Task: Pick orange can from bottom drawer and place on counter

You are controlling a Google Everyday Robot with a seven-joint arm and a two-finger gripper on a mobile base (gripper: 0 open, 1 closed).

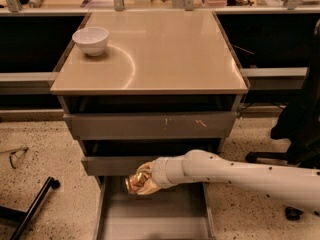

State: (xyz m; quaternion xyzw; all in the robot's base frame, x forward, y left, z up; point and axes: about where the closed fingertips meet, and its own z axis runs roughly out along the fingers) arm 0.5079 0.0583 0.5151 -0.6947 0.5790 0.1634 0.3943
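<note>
I record the gripper pinching the can above the open bottom drawer, just beside the middle drawer front, with a bowl on the counter by its left edge.

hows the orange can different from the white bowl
The orange can is shiny, golden and dented; the white bowl is smooth and larger. The can sits in the gripper over the bottom drawer; the bowl rests free on the counter.

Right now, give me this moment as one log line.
gripper: shut on can, above open bottom drawer | counter: can not yet there | bowl: on counter, left side
</note>
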